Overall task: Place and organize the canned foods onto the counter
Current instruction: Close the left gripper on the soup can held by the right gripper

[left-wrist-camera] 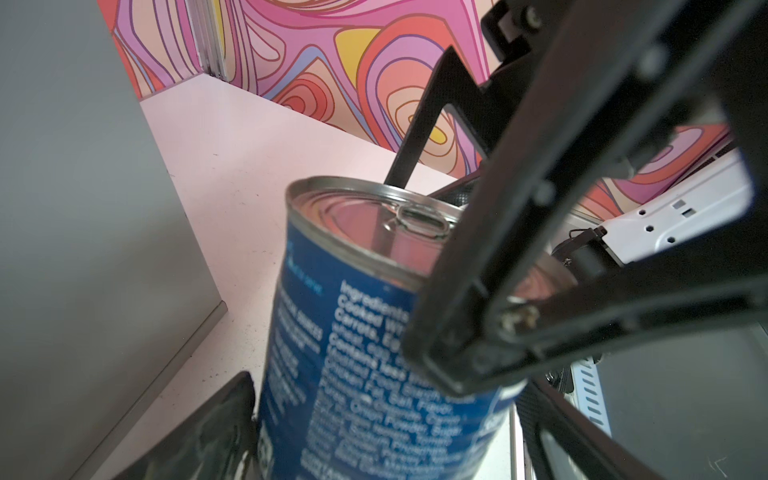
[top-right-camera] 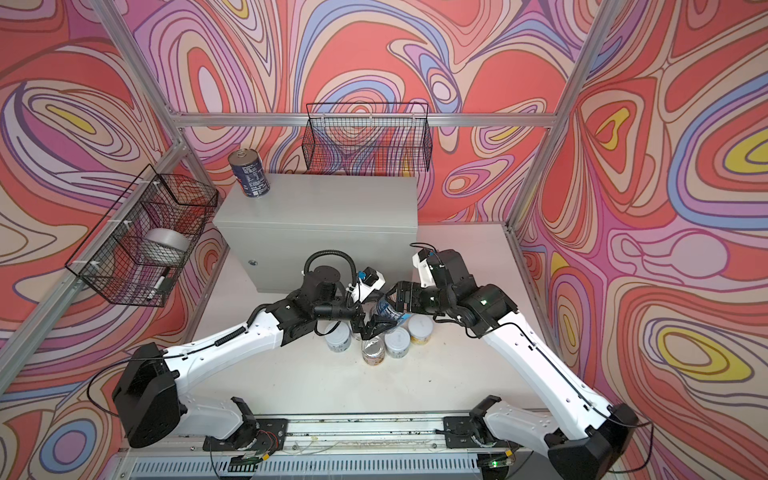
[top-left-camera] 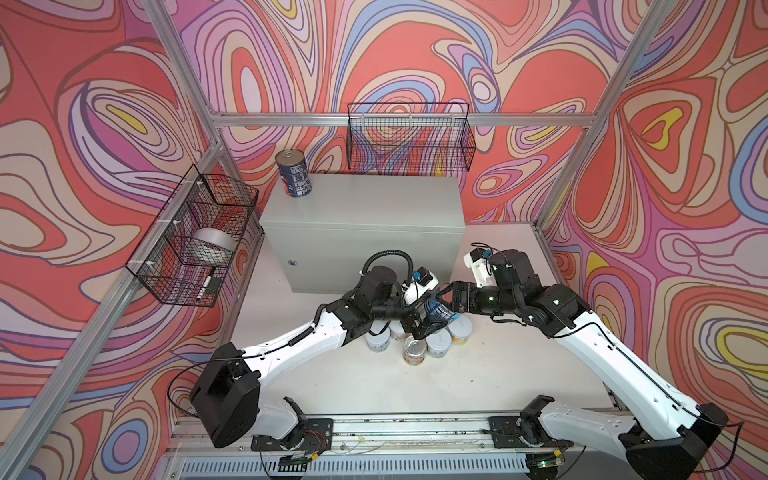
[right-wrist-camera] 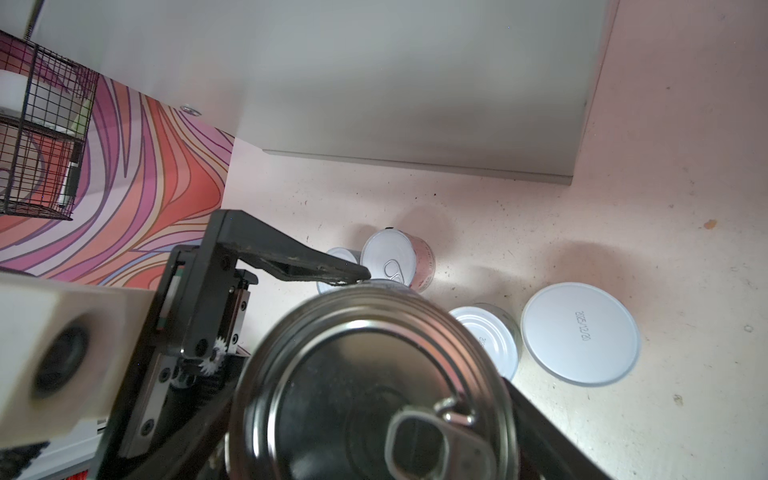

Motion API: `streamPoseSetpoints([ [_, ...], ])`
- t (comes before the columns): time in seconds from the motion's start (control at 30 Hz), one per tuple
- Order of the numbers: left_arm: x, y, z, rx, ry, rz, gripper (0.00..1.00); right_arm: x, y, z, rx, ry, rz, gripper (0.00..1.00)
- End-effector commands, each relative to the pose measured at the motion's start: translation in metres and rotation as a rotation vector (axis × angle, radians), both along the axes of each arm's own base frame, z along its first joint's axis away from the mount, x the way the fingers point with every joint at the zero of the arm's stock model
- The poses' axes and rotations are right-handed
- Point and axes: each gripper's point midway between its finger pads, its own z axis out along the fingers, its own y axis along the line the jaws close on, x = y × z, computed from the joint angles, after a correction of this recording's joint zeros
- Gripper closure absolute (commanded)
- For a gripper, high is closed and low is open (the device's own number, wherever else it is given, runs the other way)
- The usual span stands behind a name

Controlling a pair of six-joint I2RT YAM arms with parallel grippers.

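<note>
A tall dark-blue can (top-left-camera: 437,312) (left-wrist-camera: 353,353) hangs tilted above the table in front of the counter (top-left-camera: 374,199). My right gripper (top-left-camera: 446,305) (right-wrist-camera: 374,407) is shut on its upper end, with the silver pull-tab top (right-wrist-camera: 365,386) filling the right wrist view. My left gripper (top-left-camera: 428,324) (left-wrist-camera: 382,424) is open and straddles the can's lower body, a gap showing at one finger. Another dark-blue can (top-left-camera: 294,174) stands on the counter's back left corner. Several short cans (top-left-camera: 439,344) cluster on the white table below the grippers, among them a pink one (right-wrist-camera: 395,259).
A black wire basket (top-left-camera: 195,232) on the left wall holds a grey tape roll (top-left-camera: 212,245) and a marker. Another wire basket (top-left-camera: 409,137) hangs on the back wall above the counter. Both arms meet at mid-table over the can cluster.
</note>
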Motion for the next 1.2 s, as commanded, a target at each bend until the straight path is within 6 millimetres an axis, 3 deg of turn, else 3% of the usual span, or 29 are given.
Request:
streamPoseSetpoints([
  [0.0, -0.009, -0.001, -0.005, -0.001, 0.007, -0.027, 0.0, 0.006, 0.007, 0.065, 0.147, -0.174, 0.002, 0.37],
  [1.0, -0.002, -0.013, -0.012, 0.001, -0.005, -0.014, 0.0, 0.0, -0.003, 0.077, 0.163, -0.197, -0.03, 0.38],
  [1.1, -0.001, -0.015, -0.009, -0.009, -0.009, -0.021, 0.03, 0.0, -0.003, 0.076, 0.168, -0.193, -0.029, 0.38],
  [1.17, -0.002, -0.017, -0.009, -0.009, -0.01, -0.035, 0.13, -0.001, -0.002, 0.076, 0.173, -0.194, -0.027, 0.38],
])
